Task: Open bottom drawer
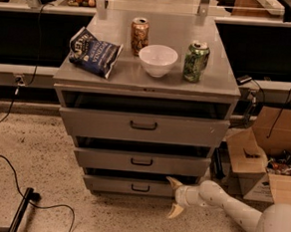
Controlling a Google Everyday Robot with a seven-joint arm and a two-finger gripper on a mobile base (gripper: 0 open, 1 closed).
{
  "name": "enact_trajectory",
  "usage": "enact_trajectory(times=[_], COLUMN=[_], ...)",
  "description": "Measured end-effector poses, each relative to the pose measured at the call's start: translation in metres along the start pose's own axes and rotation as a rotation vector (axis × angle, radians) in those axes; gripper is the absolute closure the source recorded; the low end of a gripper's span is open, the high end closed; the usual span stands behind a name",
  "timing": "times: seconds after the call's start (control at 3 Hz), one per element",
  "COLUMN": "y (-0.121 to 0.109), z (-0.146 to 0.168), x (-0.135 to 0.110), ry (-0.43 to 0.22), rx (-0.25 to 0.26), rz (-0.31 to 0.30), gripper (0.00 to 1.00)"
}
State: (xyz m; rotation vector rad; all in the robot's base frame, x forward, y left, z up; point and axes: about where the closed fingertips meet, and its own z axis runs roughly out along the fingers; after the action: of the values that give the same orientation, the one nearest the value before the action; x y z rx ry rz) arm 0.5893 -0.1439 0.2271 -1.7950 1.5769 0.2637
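Tool (174, 196) by bottom drawer (111, 184)
Drawer front faces camera, long axis left-right; tool spread wide, holding nothing.

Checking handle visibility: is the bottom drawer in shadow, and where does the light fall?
Camera view: warm light falls brightest on the cabinet top and white bowl; dark shadow bands sit above each drawer front; the bottom drawer is dimmest, yet its dark handle shows; the open tool, pale, hangs by that drawer's right end.
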Motion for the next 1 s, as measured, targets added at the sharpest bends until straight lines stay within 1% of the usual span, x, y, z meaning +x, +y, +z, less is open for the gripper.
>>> enact_trajectory(times=[0.33,1.0], y=[-0.001,0.0], z=[0.0,-0.007], x=[0.0,0.029], ry=[0.001,0.098], rx=[0.001,0.076], rz=[0.0,0.025], gripper=[0.0,0.0])
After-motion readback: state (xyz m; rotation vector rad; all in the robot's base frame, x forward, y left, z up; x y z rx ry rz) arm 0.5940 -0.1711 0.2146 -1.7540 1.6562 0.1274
